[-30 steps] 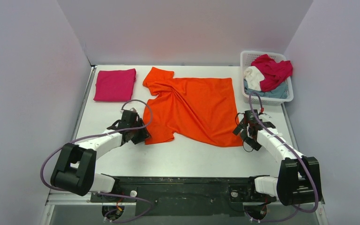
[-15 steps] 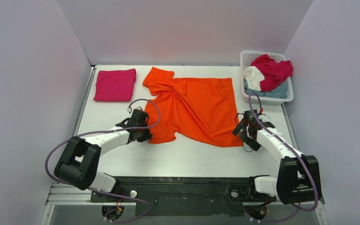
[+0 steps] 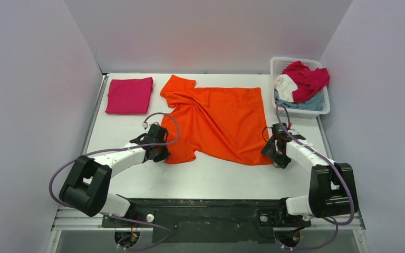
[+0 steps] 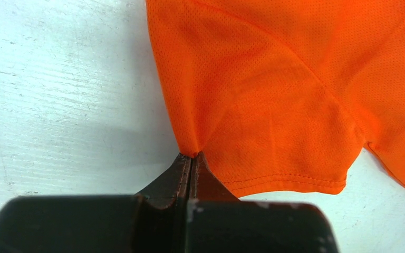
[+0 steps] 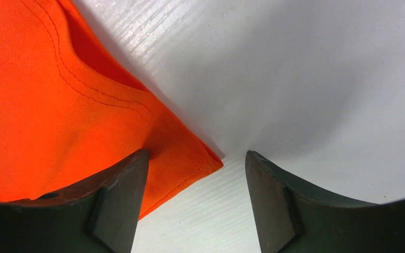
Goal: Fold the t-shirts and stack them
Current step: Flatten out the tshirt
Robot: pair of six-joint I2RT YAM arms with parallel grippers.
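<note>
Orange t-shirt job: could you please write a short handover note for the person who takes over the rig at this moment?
Left gripper: shut on the orange t-shirt, pinching the cloth at its near sleeve.
Right gripper: open, one finger on either side of the shirt's near right corner, not gripping yet.
Places: the orange t-shirt lies spread but wrinkled; the magenta t-shirt lies folded at the far left; the crimson shirt, white shirt and grey-blue shirt are crumpled in the white basket.
Done: magenta t-shirt folded.
Left: fold the orange t-shirt, stack it, then the basket's three.
</note>
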